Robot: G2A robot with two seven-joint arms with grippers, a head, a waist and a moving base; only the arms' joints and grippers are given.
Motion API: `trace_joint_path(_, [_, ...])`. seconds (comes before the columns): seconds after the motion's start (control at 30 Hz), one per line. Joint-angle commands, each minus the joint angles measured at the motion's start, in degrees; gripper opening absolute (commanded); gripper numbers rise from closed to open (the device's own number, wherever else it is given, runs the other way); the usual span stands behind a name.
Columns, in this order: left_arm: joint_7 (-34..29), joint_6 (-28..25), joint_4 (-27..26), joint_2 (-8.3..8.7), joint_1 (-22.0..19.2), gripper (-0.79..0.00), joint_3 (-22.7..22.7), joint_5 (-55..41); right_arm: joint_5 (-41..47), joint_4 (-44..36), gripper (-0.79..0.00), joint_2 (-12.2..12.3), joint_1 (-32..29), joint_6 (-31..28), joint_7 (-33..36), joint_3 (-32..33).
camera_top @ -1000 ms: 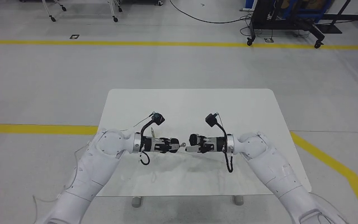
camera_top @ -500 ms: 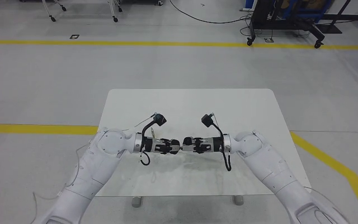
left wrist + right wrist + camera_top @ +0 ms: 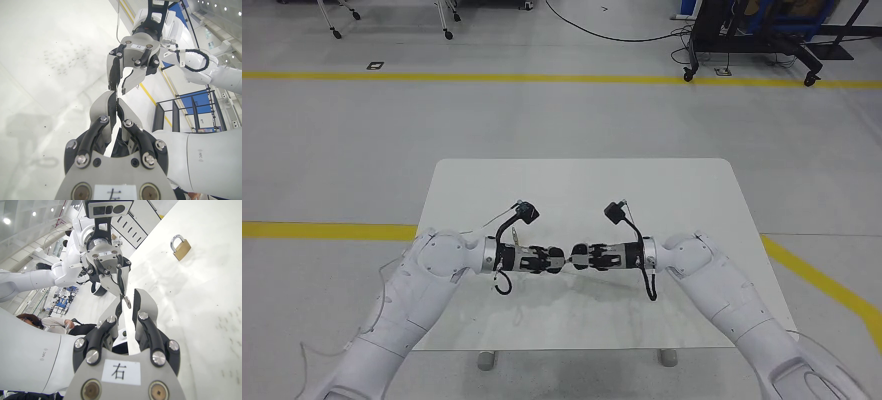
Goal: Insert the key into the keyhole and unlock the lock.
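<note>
Midway over the near half of the worktop (image 3: 642, 190), the left end effector (image 3: 115, 102) is clamped on one end of the single small key (image 3: 129, 302). The right end effector (image 3: 128, 297) meets it tip to tip, with its fingers apart on either side of the key's round head. One brass padlock (image 3: 180, 248) lies on the worktop, well apart from both.
</note>
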Motion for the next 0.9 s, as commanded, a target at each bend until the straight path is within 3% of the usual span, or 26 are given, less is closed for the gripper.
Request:
trace_joint_path(0.0, [0.2, 0.0, -0.1, 0.05, 0.0, -0.785, 0.1, 0.1, 0.4, 0.1, -0.785, 0.0, 0.2, 0.1, 0.4, -0.3])
trace_joint_path(0.2, [2.0, 1.0, 0.3, 0.21, -0.3, -0.785, 0.2, 1.2, 1.6, 0.5, -0.785, 0.0, 0.5, -0.7, 0.6, -0.6])
trace_joint_path(0.23, [2.6, 1.3, 0.3, 0.22, -0.3, -0.283, 0.2, 1.5, 1.7, 0.5, -0.785, 0.1, 0.5, -0.9, 0.4, -0.5])
trace_joint_path(0.27, [3.0, 1.4, 0.3, 0.21, -0.3, 0.000, 0.2, 1.4, 1.8, 0.6, -0.785, 0.1, 0.5, -1.1, 0.2, -0.4])
trace_joint_path(0.63, [16.0, -5.4, -2.3, 1.31, 3.5, 0.000, -6.4, -0.5, 4.8, 1.9, -0.785, 2.0, -2.7, -9.6, -8.3, 6.6])
trace_joint_path(0.87, [23.0, -2.2, -7.0, 1.98, 6.7, 0.000, -8.3, 10.5, 5.9, -0.8, -0.785, 3.6, -7.0, -12.1, -13.4, 12.7])
